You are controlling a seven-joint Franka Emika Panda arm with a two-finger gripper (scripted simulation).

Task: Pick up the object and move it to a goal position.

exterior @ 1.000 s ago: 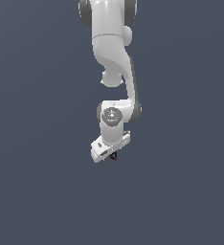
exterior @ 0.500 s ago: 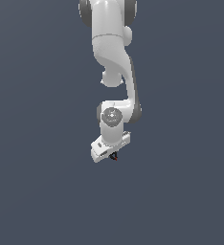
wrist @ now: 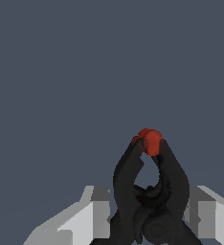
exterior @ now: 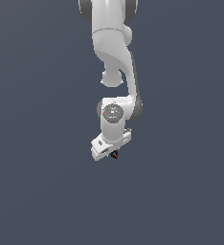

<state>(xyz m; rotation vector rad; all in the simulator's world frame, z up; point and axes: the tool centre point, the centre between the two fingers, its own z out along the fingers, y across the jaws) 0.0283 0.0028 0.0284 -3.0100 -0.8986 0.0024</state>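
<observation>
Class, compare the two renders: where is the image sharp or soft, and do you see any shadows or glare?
Exterior view: flat, even light, no cast shadow on the grey backdrop, soft shading on the white arm; the black object is too small to resolve. Wrist view: the object fills the foreground between the gripper fingers, edges slightly soft, red tip matte, no glare.

A plain dark grey-blue surface (exterior: 42, 191) fills the background of both views.
</observation>
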